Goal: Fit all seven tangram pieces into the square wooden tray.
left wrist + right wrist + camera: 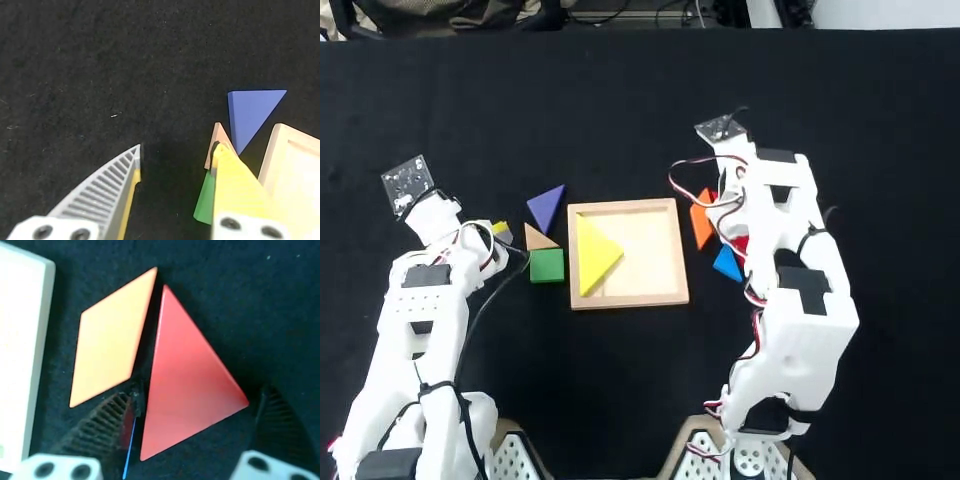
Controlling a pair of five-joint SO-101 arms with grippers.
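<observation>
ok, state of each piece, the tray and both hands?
wooden tray, holding one piece
yellow triangle, flat in the tray
purple triangle, loose on the cloth
tan triangle, loose on the cloth
green square, loose on the cloth
red triangle, flat, ungripped
orange parallelogram, loose, beside red triangle
blue triangle, loose, partly hidden by right arm
left hand, open, empty
right hand, open, straddling red triangle

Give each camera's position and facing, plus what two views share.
High view: fixed overhead, looking down at the square wooden tray, left arm and right arm.
Left wrist view: on the left arm, looking past the left gripper at the violet-blue triangle.
Right wrist view: on the right arm, looking past the right gripper at the red triangle.
Shared: high and right wrist views show the orange parallelogram.
</observation>
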